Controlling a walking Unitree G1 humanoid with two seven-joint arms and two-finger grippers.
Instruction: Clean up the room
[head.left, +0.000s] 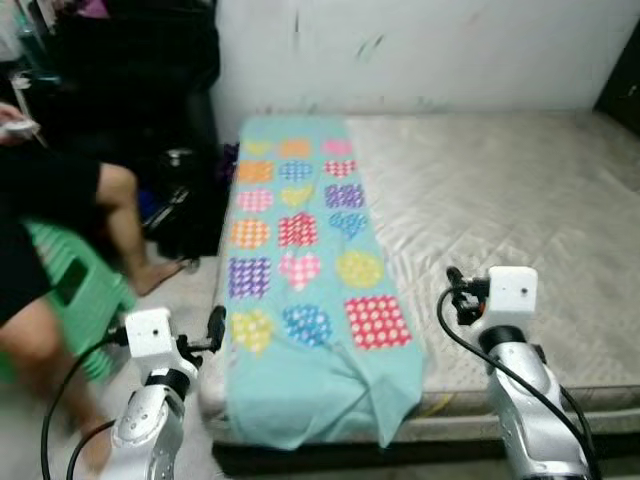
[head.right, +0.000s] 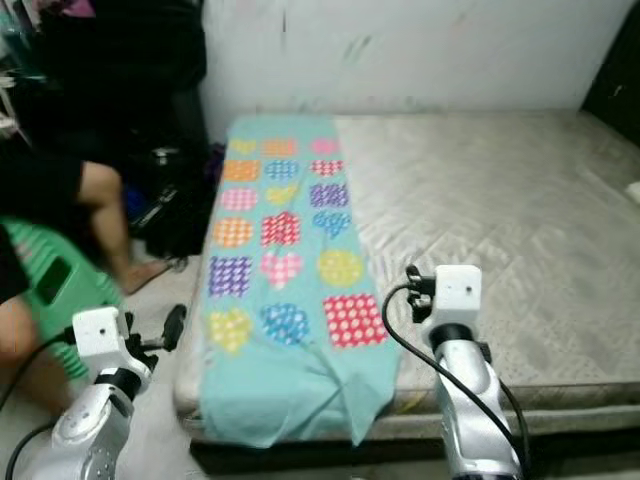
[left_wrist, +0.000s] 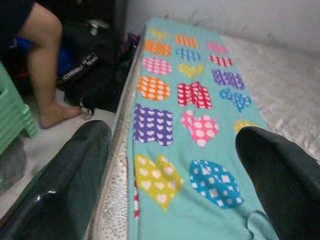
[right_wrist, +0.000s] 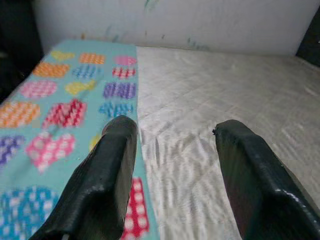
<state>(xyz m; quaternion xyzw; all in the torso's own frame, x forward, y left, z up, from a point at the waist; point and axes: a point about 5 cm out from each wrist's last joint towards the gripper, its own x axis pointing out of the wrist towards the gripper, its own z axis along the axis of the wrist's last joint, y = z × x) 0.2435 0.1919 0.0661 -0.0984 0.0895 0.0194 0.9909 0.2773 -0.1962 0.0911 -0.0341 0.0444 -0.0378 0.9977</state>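
i hold both arms at the bed's (head.left: 520, 190) foot, left gripper (left_wrist: 175, 165) and right gripper (right_wrist: 172, 165) fingers spread, empty. the heart-patterned blanket (head.left: 300, 260) lies at eleven o'clock; next likely step: reach for its drooping hem.

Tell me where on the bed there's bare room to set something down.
The grey quilted mattress is bare just right of the teal heart-patterned blanket, back to the white wall. The floor left of it is crowded: a person's leg, green stool, black bags.
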